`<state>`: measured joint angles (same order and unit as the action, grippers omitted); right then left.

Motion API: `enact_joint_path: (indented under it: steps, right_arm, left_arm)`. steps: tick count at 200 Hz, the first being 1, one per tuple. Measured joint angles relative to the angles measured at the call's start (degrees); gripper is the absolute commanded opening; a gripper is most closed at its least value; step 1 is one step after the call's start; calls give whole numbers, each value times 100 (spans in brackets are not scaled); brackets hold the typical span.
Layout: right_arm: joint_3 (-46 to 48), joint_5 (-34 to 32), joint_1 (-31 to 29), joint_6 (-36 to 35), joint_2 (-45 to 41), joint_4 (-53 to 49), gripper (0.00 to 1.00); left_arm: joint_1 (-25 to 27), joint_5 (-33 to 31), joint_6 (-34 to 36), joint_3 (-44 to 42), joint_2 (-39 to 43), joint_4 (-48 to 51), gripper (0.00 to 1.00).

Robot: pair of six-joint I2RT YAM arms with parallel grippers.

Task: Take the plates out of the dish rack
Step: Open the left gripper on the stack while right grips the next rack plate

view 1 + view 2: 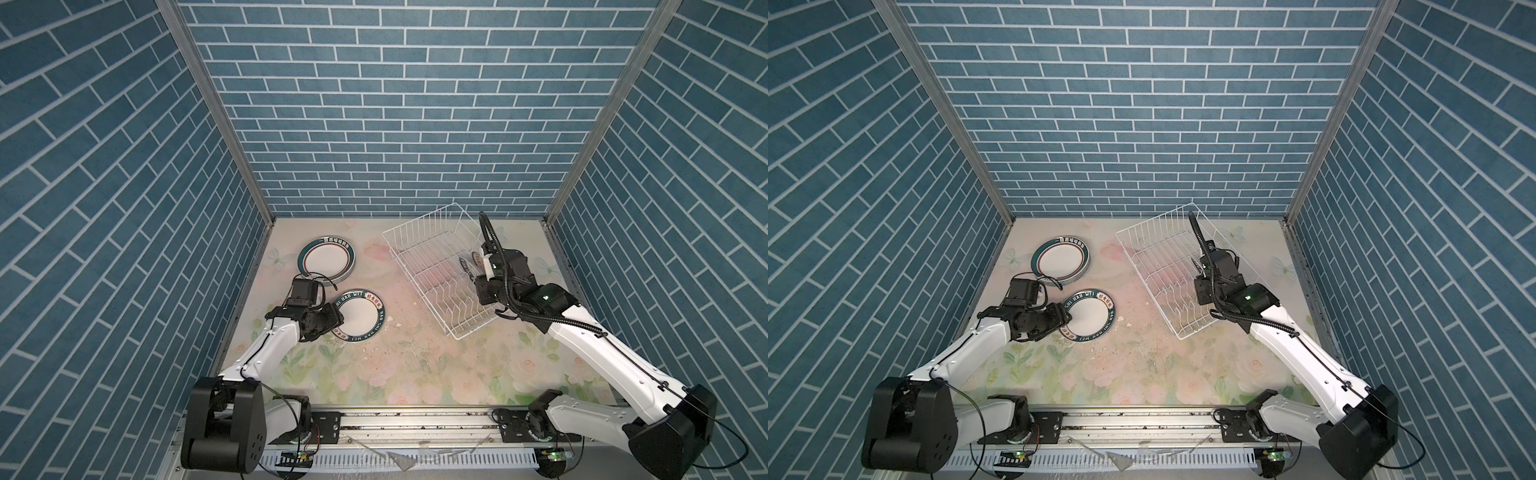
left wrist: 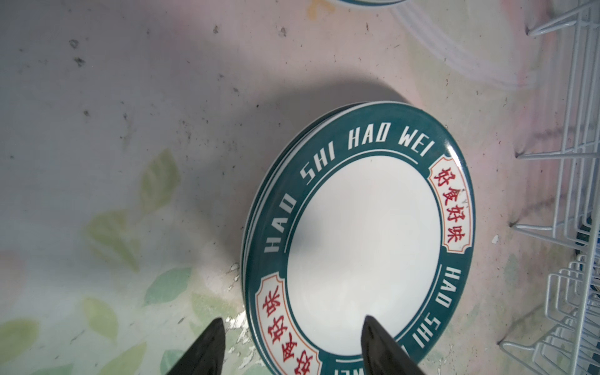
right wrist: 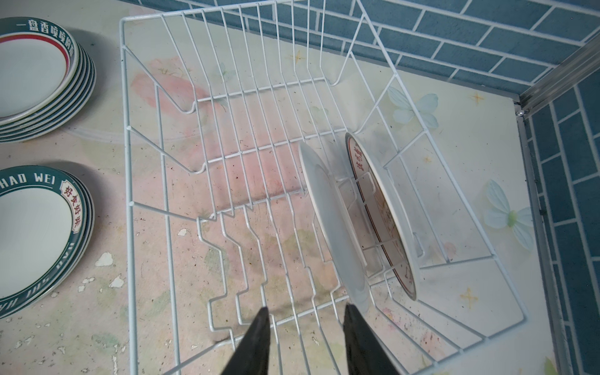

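The white wire dish rack [image 1: 419, 249] [image 1: 1154, 249] [image 3: 128, 162] stands at the back right in both top views. Two plates stand upright in it: one with a dark patterned rim [image 3: 334, 227] and one with a red-lettered rim [image 3: 380, 207]. My right gripper [image 3: 306, 310] hovers open over the rack's tines, just beside the dark-rimmed plate's edge. At the left lies a stack of green-rimmed "HAO SHI HAO WEI" plates [image 1: 361, 318] [image 1: 1090, 316] [image 2: 363, 246]. My left gripper [image 2: 292, 324] is open and straddles that stack's rim, one finger over the top plate and one over the table.
A taller stack of larger green-rimmed plates [image 1: 326, 259] [image 1: 1061, 259] [image 3: 32, 74] lies behind the left gripper. White chips [image 3: 104, 259] and dark specks litter the floral table [image 1: 415, 353]. Blue brick walls [image 1: 415, 124] close in behind and beside the rack.
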<state>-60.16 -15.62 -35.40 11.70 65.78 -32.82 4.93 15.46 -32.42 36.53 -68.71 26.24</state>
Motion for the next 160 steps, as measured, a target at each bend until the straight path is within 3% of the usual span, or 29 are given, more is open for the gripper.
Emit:
enact_joint_path:
  steps: [31,49,95,160]
  right_arm:
    - [0,-7,0,-120,79,-2,39]
    - [0,-26,0,-173,190,-4,40]
    - [-48,-101,-2,-328,713,-44,40]
    - [-330,-452,-24,-479,1158,-109,40]
  left_arm:
    - [7,-2,48,-2,564,-2,74]
    - [11,-4,120,-2,1080,-11,84]
    - [15,-96,243,11,2221,-28,93]
    - [15,-378,225,85,2439,17,99]
